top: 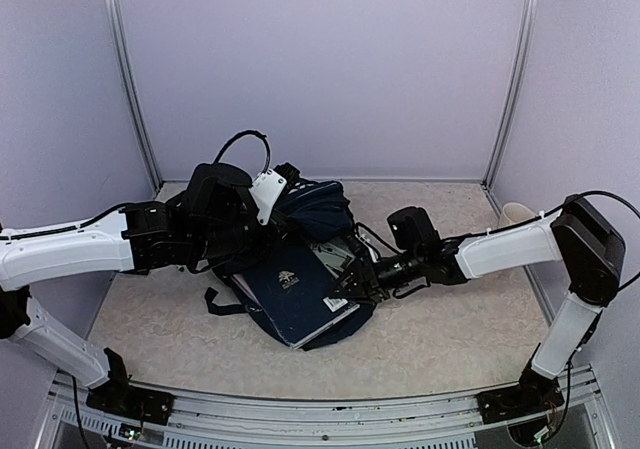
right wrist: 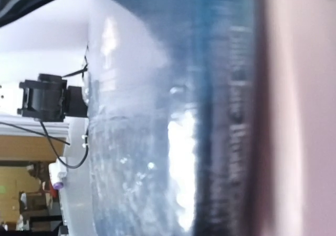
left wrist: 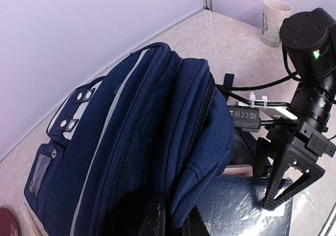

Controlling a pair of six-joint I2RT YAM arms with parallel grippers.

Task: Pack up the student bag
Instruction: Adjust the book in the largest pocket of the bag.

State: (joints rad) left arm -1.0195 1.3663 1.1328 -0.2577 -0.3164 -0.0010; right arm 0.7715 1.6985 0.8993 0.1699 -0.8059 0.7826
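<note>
Navy student bag (top: pixel 312 207) sits mid-table, its edge pinched by left gripper (left wrist: pixel 169 223); book (top: pixel 295 294) mostly sticks out, right gripper (left wrist: pixel 286 186) straddles its edge, grip unclear, so packing looks unfinished.

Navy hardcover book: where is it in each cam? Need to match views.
Top external: the book lies at centre, sticking out of the student bag toward the arm bases.
Left wrist: bottom right, below the student bag.
Right wrist: a blurred glossy blue surface fills the frame, probably its cover.
Shared landmark: the right pincer at the book's corner.
</note>
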